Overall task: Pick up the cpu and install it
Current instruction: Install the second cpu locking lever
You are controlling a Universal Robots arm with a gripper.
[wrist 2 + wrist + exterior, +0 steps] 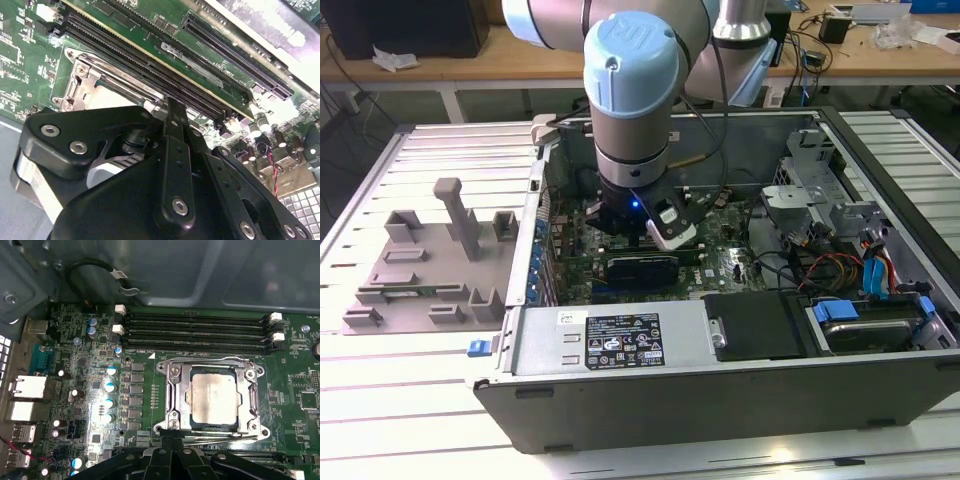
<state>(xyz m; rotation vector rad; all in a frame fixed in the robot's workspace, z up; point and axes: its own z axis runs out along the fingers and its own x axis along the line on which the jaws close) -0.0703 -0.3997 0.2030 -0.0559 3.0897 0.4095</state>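
The cpu [215, 399] lies flat inside the socket frame [172, 371] on the motherboard [90, 405], with the gripper [172, 442] just beside it (its fingers are shut on nothing), so a skewed seating could bend the socket contacts.

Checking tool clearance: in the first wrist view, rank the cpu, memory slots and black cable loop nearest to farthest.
1. cpu, in its socket, just beyond the tool.
2. memory slots, beyond the socket.
3. black cable loop, by the case wall.
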